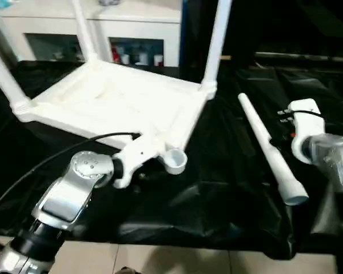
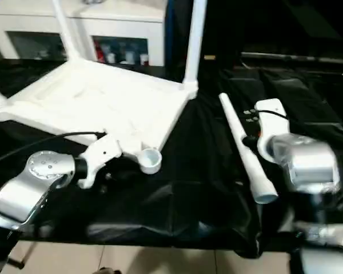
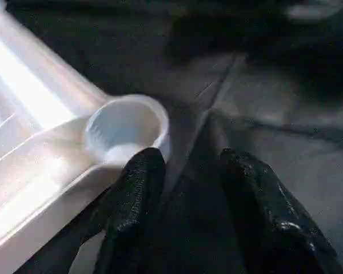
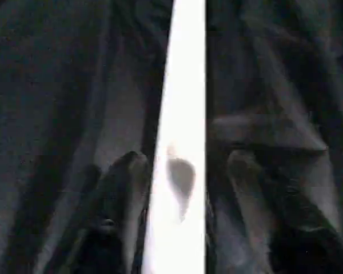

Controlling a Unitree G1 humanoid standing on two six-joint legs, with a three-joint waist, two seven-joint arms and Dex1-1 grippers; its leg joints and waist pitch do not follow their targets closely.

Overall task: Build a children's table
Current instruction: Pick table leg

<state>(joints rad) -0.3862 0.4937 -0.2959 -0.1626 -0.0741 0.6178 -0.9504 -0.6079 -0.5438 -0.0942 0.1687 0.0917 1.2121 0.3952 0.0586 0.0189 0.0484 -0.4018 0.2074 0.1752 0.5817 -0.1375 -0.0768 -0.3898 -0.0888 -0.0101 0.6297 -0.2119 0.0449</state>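
On the black surface (image 1: 217, 200), the loose leg (image 1: 270, 149) lies lengthwise between the open right gripper (image 4: 180, 177); the open left gripper (image 3: 186, 188) holds nothing by the empty socket (image 1: 175, 160).

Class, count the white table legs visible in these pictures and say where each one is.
4. Three stand upright in the upturned top's sockets: far-left leg, far-middle leg, far-right leg. The loose leg lies on the black cloth between the right gripper's fingers.

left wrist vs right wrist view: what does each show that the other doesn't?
Only the left wrist view: the left hand, open, at the table top's empty corner socket, one finger next to its rim. Only the right wrist view: the right hand, open, with the loose leg running between its fingers, not yet clamped. Both: the black cloth underneath.
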